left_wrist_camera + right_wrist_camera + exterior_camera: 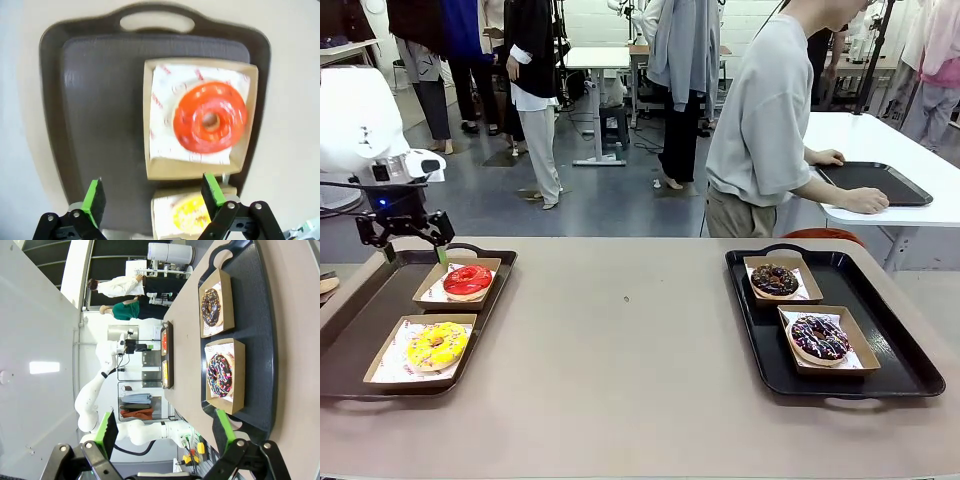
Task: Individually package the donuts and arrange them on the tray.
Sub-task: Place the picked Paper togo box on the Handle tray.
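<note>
Left gripper (412,232) hangs above the left tray (350,330), jaws wide, empty. Right gripper (165,432) also wide, empty. All four donuts boxed: red donut (467,279) and yellow donut (437,345) left, two dark ones right. Risk: a descent clips the red donut's box (155,165) and skews it.

From the front camera I lose the left tray (380,300) at the picture's left edge, so its near left corner is cut off. My left arm (355,120) also runs out of that edge. On the left wrist camera everything is motion-blurred; the red donut (210,117) smears, and the print on its paper is unreadable. The yellow donut (187,215) there is half hidden behind the left tool (155,197) and cut by the bottom edge. On the right wrist camera, the right tray (260,340) runs past the top edge.
</note>
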Robot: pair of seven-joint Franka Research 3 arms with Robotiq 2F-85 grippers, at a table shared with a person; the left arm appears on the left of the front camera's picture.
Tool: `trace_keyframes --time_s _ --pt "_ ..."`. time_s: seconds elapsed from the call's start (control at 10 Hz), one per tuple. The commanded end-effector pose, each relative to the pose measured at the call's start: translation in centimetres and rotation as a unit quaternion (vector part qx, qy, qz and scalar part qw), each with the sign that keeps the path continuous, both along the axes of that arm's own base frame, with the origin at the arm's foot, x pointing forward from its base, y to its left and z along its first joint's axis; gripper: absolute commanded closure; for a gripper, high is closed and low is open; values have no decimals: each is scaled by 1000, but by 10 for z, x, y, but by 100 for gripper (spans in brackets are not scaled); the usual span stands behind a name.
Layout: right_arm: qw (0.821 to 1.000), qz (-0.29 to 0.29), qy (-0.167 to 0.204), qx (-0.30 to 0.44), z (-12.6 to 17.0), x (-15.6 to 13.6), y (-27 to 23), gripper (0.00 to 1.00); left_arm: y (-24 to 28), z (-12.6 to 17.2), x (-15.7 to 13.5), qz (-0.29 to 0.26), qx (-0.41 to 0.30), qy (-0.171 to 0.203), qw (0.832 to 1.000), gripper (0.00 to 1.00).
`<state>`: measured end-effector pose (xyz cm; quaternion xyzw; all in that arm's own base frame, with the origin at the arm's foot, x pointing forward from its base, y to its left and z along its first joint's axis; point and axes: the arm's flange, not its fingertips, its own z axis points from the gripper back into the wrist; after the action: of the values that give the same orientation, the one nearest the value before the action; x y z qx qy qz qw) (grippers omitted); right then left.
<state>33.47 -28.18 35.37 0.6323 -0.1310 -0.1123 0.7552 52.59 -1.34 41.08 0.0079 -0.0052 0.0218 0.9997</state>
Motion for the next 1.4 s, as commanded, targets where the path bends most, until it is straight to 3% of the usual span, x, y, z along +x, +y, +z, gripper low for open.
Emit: trace_keyframes --time_s 0.0,0.4,0.5,0.6,0.8,0.9,1.1,1.3 --pt "1000 -1 3 1 2 0 0 0 -3 22 -51 -11 -7 2 1000 0" --pt "1000 -1 3 1 2 0 0 0 2 39 -107 -7 -10 -8 1000 0" --pt "1000 -1 3 1 2 0 0 0 3 37 -110 18 -7 -27 999 0" --pt "1000 -1 3 1 2 0 0 0 -1 44 -98 -6 3 -2 1000 0" --pt "1000 -1 3 1 2 0 0 0 2 43 -108 -1 1 -8 1000 0" --pt "1000 -1 3 1 2 0 0 0 16 46 -107 -38 -47 -13 998 0" --pt "1000 -1 3 1 2 0 0 0 59 71 -121 -38 -195 -35 979 0" --pt "1000 -1 3 1 2 0 0 0 119 88 -128 -29 -341 -54 938 0"
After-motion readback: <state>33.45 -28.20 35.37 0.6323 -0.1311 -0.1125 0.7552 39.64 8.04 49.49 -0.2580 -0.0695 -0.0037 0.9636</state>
